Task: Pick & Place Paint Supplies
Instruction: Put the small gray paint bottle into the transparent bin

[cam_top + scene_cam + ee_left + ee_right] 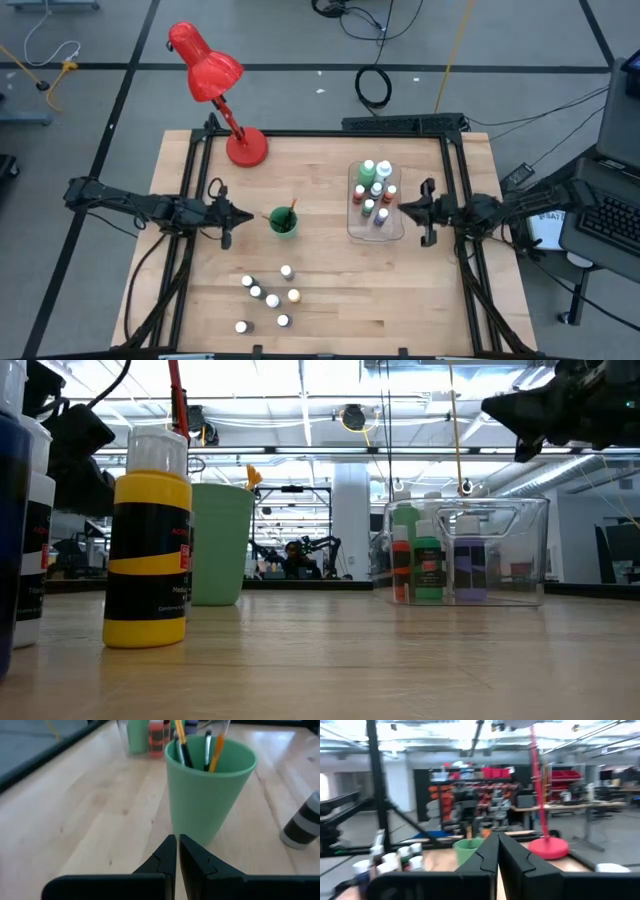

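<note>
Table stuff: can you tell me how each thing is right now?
green cup: upright, paintbrushes standing inside.
clear tray: holds upright bottles.
loose little bottles: upright on the table, outside the tray.
yellow bottle: upright, cap on.
red lamp: standing at the table's back edge.
left gripper: shut, empty, beside the cup.
right gripper: shut, empty, beside the tray.

Pale wood table (330, 300) with smooth matt grain; clear glossy plastic tray (356, 228); matt green plastic cup (207, 795); glossy red lamp (205, 70); matt black gripper fingers (192, 860); glossy yellow-and-black labelled bottle (150, 545).
</note>
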